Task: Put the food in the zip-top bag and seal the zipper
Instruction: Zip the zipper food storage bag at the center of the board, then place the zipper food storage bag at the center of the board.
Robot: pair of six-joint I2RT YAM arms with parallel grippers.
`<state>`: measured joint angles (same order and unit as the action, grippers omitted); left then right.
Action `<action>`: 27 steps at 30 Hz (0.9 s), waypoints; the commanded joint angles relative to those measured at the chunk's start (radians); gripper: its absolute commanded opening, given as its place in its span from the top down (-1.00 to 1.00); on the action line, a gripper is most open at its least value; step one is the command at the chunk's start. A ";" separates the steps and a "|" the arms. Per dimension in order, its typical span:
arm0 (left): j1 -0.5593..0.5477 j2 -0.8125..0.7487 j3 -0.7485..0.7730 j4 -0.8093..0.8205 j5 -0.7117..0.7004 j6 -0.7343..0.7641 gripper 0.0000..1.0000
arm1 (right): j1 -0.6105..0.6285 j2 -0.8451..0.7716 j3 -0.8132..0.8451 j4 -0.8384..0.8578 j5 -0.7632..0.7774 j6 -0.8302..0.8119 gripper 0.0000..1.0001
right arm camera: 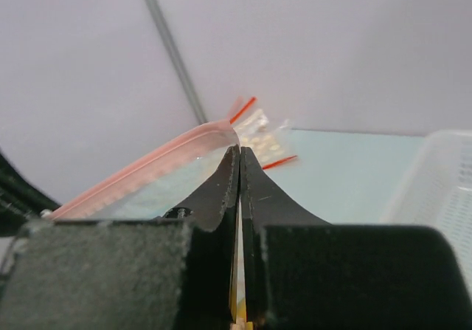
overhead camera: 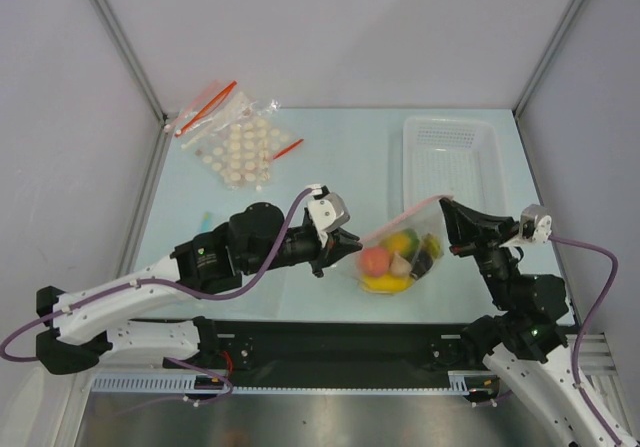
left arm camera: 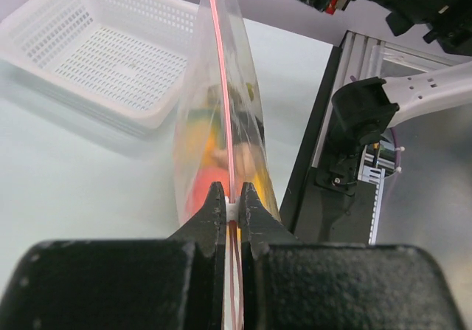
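the toy fruits are all inside the bag (overhead camera: 408, 259), which hangs in the air between the two arms, just above the near part of the counter (overhead camera: 330, 172). through the plastic show the yellow bananas (overhead camera: 385, 284), the orange-red peach (overhead camera: 375, 260), the green-yellow mango (overhead camera: 402, 242) and a dark piece (overhead camera: 425, 263). so the filling looks done, and the step in hand is the sealing.

the left fingers (overhead camera: 338, 244) are pressed together on the near end of the zip strip (overhead camera: 405, 216), with only the strip between them. the right fingers (overhead camera: 450, 212) are pinched flat on the far top corner of the bag. the strip runs taut and straight from one pinch to the other (in the left wrist view it reads as a single thin pink line, but i cannot tell how much of it has clicked shut).

the next move probably calls for one pinch to hold firm as an anchor while the other slides along the strip, keeping it stretched and squeezed the whole way. too loose and the track skips; too hard a pull and the corner may slip free. the white basket (overhead camera: 411, 157) and the other bag of cream discs (overhead camera: 240, 149) sit well apart, out of the way.
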<state>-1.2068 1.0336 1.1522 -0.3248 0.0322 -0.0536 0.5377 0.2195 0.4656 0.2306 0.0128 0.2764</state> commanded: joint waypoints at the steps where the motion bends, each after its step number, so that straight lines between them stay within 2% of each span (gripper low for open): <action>1: -0.003 -0.024 -0.014 -0.031 -0.055 -0.026 0.97 | -0.013 -0.031 0.018 -0.006 0.292 -0.006 1.00; 10: -0.003 -0.012 -0.032 -0.019 -0.110 -0.045 0.99 | -0.016 -0.082 0.010 -0.112 0.654 0.064 1.00; 18: 0.010 0.019 -0.016 -0.011 -0.210 -0.087 0.98 | -0.018 -0.063 0.019 -0.151 0.688 0.092 1.00; 27: 0.249 0.129 0.012 0.085 -0.098 -0.160 0.99 | -0.028 0.066 0.022 -0.129 0.739 0.115 1.00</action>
<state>-1.0340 1.1496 1.1278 -0.2436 -0.0692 -0.1715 0.5392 0.2390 0.4603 0.0509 0.5442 0.3939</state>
